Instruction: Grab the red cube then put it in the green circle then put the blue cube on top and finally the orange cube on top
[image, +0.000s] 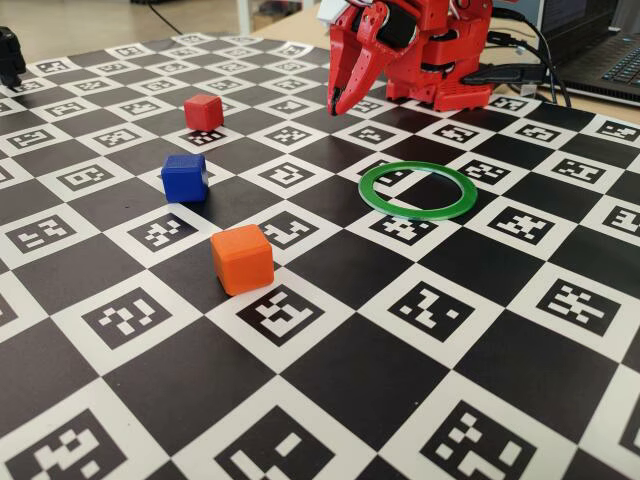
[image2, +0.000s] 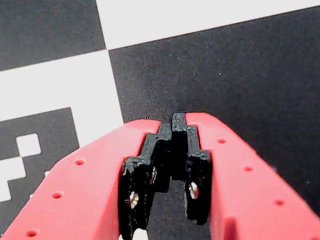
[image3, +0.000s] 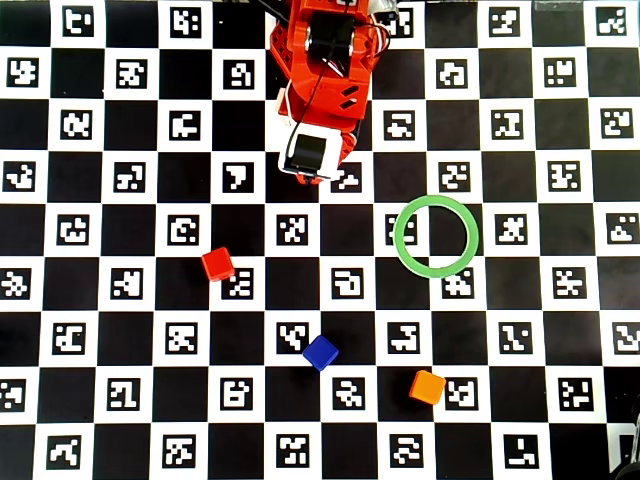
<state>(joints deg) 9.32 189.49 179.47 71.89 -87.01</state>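
At the far edge of the checkered mat (image: 330, 400), we see the gripper (image: 335, 105) folded back near the arm's base, its jaws pressed together on nothing, as the wrist view (image2: 172, 125) confirms. Nothing has been stacked: the green circle (image: 419, 189) lies empty at right in the fixed view. The red cube (image: 203, 112) sits far left, the blue cube (image: 185, 177) nearer, and the orange cube (image: 242, 259) nearest, all well apart. We judge the step in hand to be reaching for the red cube; done well, this means spreading the jaws before descent, centring them squarely over two opposite faces, and closing low on the cube.
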